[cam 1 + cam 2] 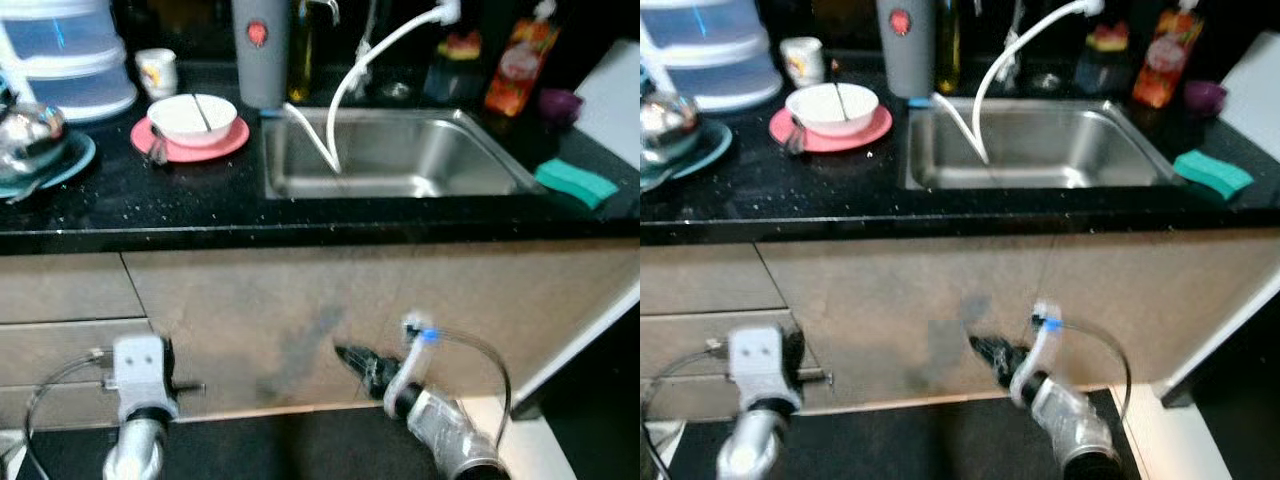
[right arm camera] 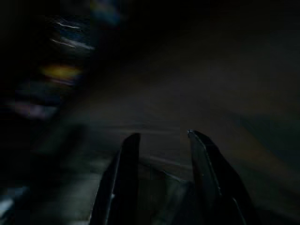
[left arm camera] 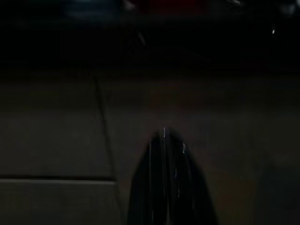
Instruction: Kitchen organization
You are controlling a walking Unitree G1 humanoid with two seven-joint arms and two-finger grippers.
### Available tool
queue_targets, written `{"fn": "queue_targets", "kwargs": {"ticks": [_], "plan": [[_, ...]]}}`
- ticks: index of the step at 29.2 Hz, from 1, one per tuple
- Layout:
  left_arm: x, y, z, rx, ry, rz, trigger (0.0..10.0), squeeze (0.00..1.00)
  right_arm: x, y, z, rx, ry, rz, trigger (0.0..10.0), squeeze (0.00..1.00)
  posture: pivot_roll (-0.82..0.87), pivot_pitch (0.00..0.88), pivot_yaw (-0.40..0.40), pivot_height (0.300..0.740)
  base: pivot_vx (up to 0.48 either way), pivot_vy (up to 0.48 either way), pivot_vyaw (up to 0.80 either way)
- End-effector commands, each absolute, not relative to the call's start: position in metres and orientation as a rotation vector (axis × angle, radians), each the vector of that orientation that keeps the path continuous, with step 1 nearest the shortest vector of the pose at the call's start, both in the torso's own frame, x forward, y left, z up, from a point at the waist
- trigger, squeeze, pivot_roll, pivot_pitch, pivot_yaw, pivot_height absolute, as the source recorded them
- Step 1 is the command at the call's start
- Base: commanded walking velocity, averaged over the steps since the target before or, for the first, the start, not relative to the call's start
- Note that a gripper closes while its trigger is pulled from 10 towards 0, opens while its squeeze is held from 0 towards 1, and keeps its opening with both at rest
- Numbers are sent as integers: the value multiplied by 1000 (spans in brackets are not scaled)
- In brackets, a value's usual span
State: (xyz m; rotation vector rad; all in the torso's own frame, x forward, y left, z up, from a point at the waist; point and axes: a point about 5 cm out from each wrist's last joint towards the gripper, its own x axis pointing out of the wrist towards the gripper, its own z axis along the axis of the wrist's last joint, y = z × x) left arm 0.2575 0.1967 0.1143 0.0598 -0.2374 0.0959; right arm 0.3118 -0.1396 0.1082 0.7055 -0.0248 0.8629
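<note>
The tabletop (image 1: 200, 205) is black with fine pale speckles. On it, a white bowl (image 1: 192, 117) sits on a coral-pink plate (image 1: 225, 143). The sink (image 1: 400, 155) is silvery steel, crossed by a white hose (image 1: 360, 65). At the far right lies a teal-green sponge (image 1: 576, 182), with an orange-red bottle (image 1: 520, 60) behind it. A grey container (image 1: 262, 50) carries a red mark. The cabinet fronts (image 1: 300, 300) are dull beige.
</note>
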Motion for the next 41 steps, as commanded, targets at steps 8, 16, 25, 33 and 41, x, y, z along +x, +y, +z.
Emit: {"fn": "queue_targets", "kwargs": {"ticks": [8,16,25,33,41], "plan": [[264,190,222,156,-591,135,10000,0,322,-148,211,868,-421,1035,10000,0,1,64,-51,740,0,0,0],[278,206,268,242,-575,175,10000,0,365,-136,253,484,-414,529,10000,0,8,66,-44,740,0,0,0],[280,232,275,281,-513,258,10000,0,365,-133,260,221,-471,348,10000,0,5,70,-34,740,28,0,0],[282,227,281,290,-519,220,10000,0,365,-130,258,227,-481,318,10000,0,5,72,-34,740,384,0,0],[282,223,283,291,-521,199,10000,0,364,-127,258,225,-491,313,10000,0,5,71,-34,740,480,0,0]]}}
